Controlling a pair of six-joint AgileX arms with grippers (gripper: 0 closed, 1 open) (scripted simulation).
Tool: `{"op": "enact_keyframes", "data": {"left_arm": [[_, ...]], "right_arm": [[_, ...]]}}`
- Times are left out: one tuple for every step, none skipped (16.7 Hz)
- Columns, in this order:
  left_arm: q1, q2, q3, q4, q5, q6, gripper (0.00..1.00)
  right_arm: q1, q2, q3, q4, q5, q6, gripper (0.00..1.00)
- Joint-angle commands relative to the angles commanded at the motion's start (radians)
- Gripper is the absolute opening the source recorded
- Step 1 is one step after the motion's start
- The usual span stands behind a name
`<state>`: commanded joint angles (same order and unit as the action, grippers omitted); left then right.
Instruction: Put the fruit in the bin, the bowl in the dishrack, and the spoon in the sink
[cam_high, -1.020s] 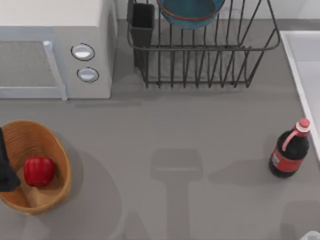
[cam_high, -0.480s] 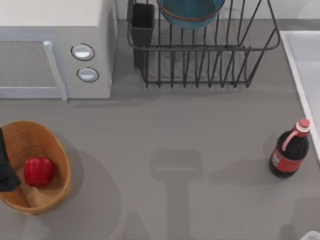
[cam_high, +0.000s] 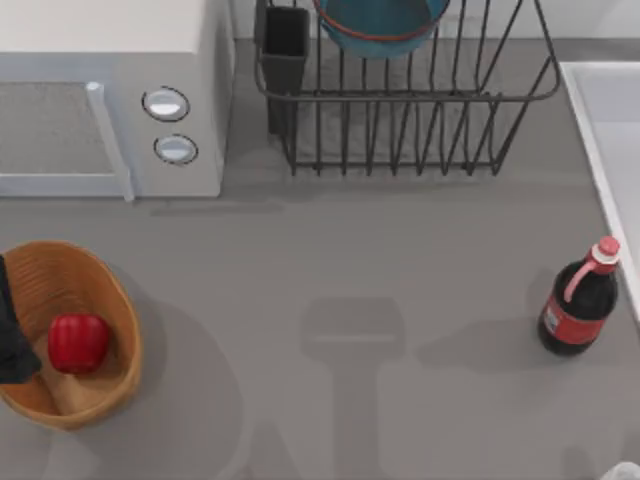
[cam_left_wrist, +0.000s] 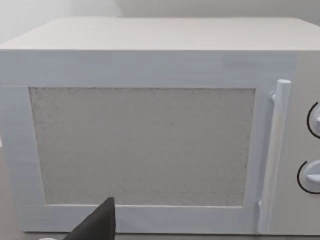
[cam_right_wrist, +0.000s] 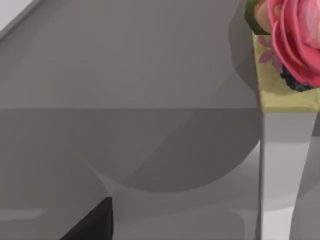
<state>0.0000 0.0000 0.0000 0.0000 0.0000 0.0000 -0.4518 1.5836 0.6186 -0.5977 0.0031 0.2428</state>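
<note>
The red fruit (cam_high: 78, 342) lies inside the orange-tan bin (cam_high: 122, 305) at the table's front left. A dark part of my left gripper (cam_high: 12, 338) hangs over the bin's left rim, just left of the fruit. The blue bowl (cam_high: 380, 28) with its reddish rim sits in the dark wire dishrack (cam_high: 400, 125) at the back. The white sink (cam_high: 608, 110) runs along the right edge. The spoon is out of view. A pale bit of my right arm (cam_high: 622, 472) shows at the front right corner.
A white microwave (cam_high: 100, 100) with two round knobs stands at the back left, and the left wrist view faces its door (cam_left_wrist: 145, 145). A dark red-labelled bottle (cam_high: 578, 302) stands near the sink. In the right wrist view, a pink flower (cam_right_wrist: 295, 35) sits on a shiny stand.
</note>
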Motion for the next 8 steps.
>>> {"op": "enact_keyframes", "data": {"left_arm": [[0.000,0.000,0.000,0.000,0.000,0.000,1.00],[0.000,0.000,0.000,0.000,0.000,0.000,1.00],[0.000,0.000,0.000,0.000,0.000,0.000,1.00],[0.000,0.000,0.000,0.000,0.000,0.000,1.00],[0.000,0.000,0.000,0.000,0.000,0.000,1.00],[0.000,0.000,0.000,0.000,0.000,0.000,1.00],[0.000,0.000,0.000,0.000,0.000,0.000,1.00],[0.000,0.000,0.000,0.000,0.000,0.000,1.00]], "right_arm": [[0.000,0.008,-0.009,0.015,0.000,0.000,1.00],[0.000,0.010,-0.012,0.019,0.000,0.000,1.00],[0.000,0.010,-0.012,0.019,0.000,0.000,1.00],[0.000,0.010,-0.012,0.019,0.000,0.000,1.00],[0.000,0.010,-0.012,0.019,0.000,0.000,1.00],[0.000,0.010,-0.012,0.019,0.000,0.000,0.92],[0.000,0.010,-0.012,0.019,0.000,0.000,0.85],[0.000,0.010,-0.012,0.019,0.000,0.000,0.77]]}}
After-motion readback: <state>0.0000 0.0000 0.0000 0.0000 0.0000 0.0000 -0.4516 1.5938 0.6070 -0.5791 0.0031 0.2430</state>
